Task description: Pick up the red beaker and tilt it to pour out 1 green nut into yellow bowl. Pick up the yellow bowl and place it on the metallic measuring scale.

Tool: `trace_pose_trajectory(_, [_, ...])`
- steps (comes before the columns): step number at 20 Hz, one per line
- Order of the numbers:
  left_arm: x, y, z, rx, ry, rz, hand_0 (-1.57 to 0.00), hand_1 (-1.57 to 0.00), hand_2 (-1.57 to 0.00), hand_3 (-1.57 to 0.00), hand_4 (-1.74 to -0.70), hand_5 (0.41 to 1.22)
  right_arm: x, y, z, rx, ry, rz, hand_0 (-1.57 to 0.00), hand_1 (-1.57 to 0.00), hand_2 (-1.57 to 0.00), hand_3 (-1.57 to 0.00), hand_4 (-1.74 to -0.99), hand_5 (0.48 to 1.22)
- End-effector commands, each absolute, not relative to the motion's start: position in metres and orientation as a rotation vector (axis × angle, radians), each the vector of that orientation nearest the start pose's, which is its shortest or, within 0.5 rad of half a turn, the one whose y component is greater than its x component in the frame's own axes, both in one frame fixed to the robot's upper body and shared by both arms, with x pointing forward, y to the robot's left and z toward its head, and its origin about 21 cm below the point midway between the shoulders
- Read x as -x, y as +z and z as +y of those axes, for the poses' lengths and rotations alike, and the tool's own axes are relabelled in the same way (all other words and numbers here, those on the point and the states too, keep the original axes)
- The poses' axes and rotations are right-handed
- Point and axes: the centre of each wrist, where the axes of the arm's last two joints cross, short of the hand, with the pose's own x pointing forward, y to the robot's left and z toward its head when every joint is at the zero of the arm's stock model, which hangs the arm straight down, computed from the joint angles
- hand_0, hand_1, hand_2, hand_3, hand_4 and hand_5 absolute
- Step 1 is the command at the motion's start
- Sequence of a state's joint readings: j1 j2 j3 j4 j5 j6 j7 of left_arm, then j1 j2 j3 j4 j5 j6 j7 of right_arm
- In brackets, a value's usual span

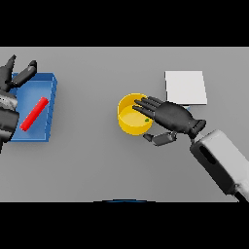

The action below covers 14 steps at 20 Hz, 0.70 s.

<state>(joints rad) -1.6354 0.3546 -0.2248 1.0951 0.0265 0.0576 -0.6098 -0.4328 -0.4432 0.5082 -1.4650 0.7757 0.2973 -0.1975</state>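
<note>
Left hand: left hand [14, 73] sits up at the far left edge, over the far corner of the blue tray, fingers spread loose and straight, nothing in them.
Blue tray: blue tray [52, 104] lies flat on the grey table [87, 160], well to the left of everything else.
Red beaker: red beaker [34, 114] lies on its side inside the tray, slanting from lower left to upper right; it looks like a short red stick from up here, and no hand touches it.
Yellow bowl: yellow bowl [127, 119] stands upright near the middle of the table, well apart from the tray.
Green nut: green nut [147, 119], a small green speck, shows inside the bowl by its right side, just at the fingertips.
Right hand: right hand [172, 116] comes in from the lower right and lies across the bowl's right rim, fingers stretched out straight over the opening, thumb tucked lower beside the bowl's outer wall; not closed round the bowl.
Scale: scale [186, 87], a pale flat square plate, lies just beyond the right hand, near the bowl but not touching it.
</note>
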Motion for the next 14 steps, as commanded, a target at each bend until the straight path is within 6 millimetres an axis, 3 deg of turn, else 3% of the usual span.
trace_pose_trajectory(1, [-0.38,0.097,0.326,-0.608,-0.408,-1.111,0.0,0.0,0.0,0.0,-0.72,0.682,-0.315,0.068,-0.177,0.367,1.826,-1.56,0.0,0.0,0.0,0.0,-1.211,0.704])
trace_pose_trajectory(5, [-0.379,0.101,0.329,-0.598,-0.403,-1.11,0.0,0.0,0.0,0.0,-0.72,0.687,-0.33,0.066,-0.161,0.359,1.994,-1.438,0.0,0.0,0.0,0.0,-1.223,0.705])
trace_pose_trajectory(14, [-0.379,0.096,0.335,-0.593,-0.397,-1.121,0.0,0.0,0.0,0.0,-0.72,0.682,-0.352,0.056,-0.139,0.398,2.184,-1.224,0.0,0.0,0.0,0.0,-1.27,0.727])
